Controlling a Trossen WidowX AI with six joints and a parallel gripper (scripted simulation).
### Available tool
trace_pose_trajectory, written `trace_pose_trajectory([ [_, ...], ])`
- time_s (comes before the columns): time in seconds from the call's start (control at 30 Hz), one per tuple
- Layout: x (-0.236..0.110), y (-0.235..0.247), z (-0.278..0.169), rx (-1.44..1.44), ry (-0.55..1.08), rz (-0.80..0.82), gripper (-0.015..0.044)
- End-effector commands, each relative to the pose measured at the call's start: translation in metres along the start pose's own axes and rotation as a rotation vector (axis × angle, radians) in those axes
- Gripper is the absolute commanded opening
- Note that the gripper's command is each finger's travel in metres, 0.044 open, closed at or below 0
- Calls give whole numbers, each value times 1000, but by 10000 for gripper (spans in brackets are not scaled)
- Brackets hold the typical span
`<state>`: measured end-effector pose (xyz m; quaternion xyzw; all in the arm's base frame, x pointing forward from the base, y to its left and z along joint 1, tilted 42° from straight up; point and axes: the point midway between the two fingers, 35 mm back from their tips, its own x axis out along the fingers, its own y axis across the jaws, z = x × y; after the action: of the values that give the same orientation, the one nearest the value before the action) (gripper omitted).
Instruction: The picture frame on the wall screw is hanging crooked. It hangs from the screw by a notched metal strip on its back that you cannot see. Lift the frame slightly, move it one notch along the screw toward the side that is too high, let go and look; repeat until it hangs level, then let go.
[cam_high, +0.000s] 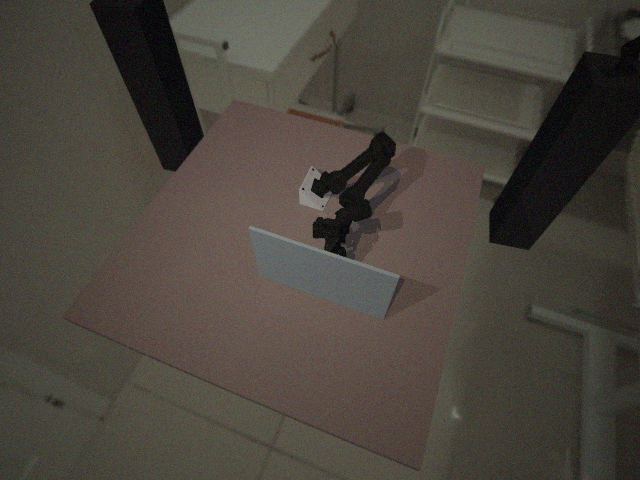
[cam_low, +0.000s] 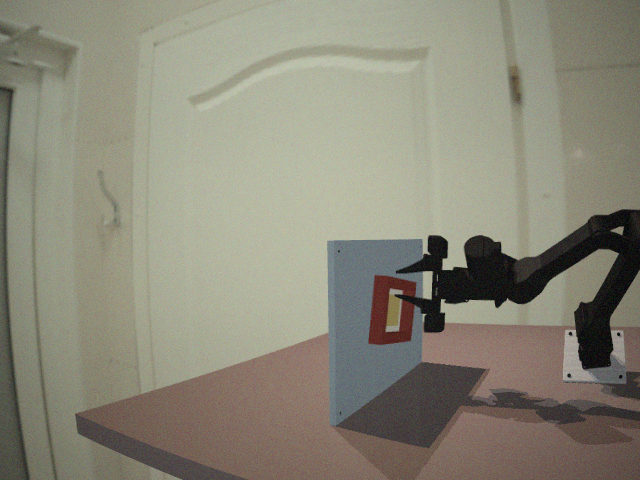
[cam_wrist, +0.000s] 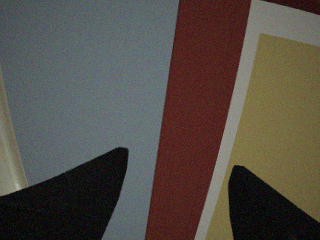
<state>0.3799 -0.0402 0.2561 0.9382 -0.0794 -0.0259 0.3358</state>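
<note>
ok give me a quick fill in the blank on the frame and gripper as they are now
1. The picture frame has a ____ border around a yellow picture.
2. It hangs on an upright light ____ wall panel.
3. The black parallel-jaw gripper has one finger on each side of the frame's ____ bar.

Missing words: red; blue; side

You have 1 arm (cam_low: 558, 258) in view, carrying 1 gripper (cam_low: 404, 285) with 2 pointed black fingers. It stands on 1 white base plate (cam_low: 619, 338), which shows 4 dark corner dots. There is 1 pink table (cam_high: 217, 330), and on it 1 blue wall panel (cam_low: 356, 361), upright. On that panel you see 1 picture frame (cam_low: 379, 320): 1 red border, 1 white mat, 1 yellow centre. From above you can count 2 dark beams (cam_high: 149, 82). Behind the table stands 1 white door (cam_low: 289, 180), and to its left 1 wall hook (cam_low: 109, 204).
</note>
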Motion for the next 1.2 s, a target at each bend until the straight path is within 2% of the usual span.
trace_pose_trajectory([
  [0.0, 0, 0, -1, -1, 2, -1, 129],
  [0.07, 0, 0, -1, -1, 2, -1, 76],
  [0.3, 0, 0, -1, -1, 2, -1, 30],
  [0.33, 0, 0, -1, -1, 2, -1, 3],
  [1.17, 0, 5, 0, -1, 2, -1, 0],
])
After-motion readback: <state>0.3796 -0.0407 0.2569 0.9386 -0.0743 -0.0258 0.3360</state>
